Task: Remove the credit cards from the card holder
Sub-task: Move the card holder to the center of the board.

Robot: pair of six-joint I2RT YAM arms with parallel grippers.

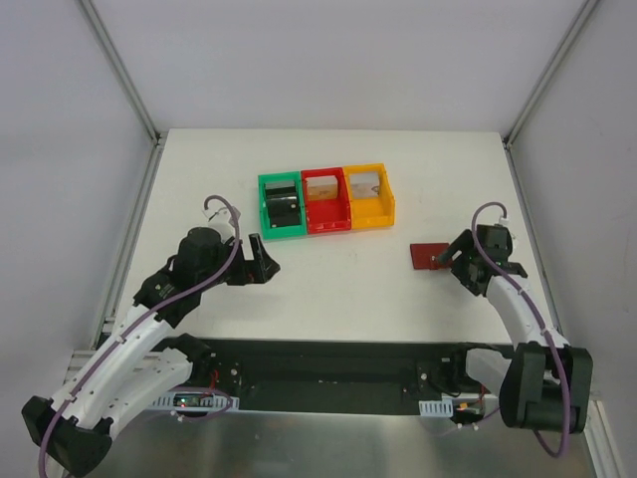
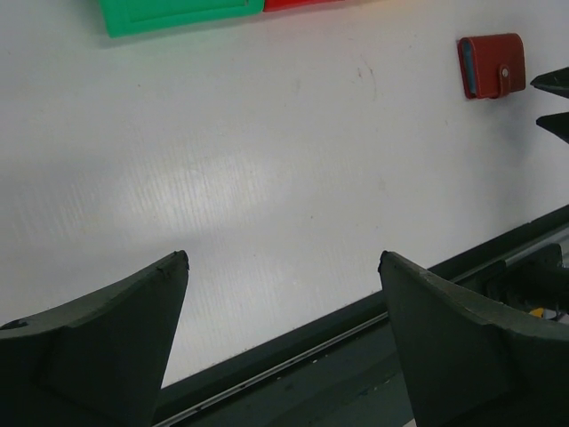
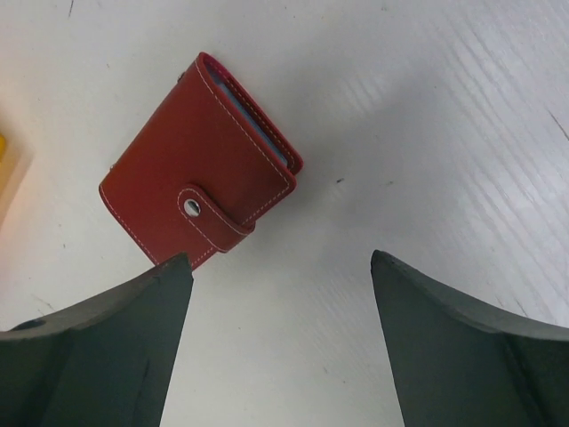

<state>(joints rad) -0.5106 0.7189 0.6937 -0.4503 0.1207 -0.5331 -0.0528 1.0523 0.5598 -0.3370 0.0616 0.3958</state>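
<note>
The card holder (image 3: 200, 165) is shut (strap snapped), hiding its contents; one corner sits behind a finger (image 3: 98, 347) of the right gripper (image 3: 280, 258). The green bin (image 2: 178, 13) is cut off at the left wrist view's top edge.

White table (image 1: 199, 199), matte, with a few faint scuff marks. At far centre, three small bins in one row, touching side by side: green bin (image 1: 265, 204) on the left, red bin (image 1: 328, 225) in the middle, yellow bin (image 1: 370, 215) on the right. Toward the right, well apart from these, card holder (image 1: 430, 255), lying flat and closed, tab strap (image 3: 212, 221) snapped. Along one edge a grey-blue strip, perhaps lining.
</note>
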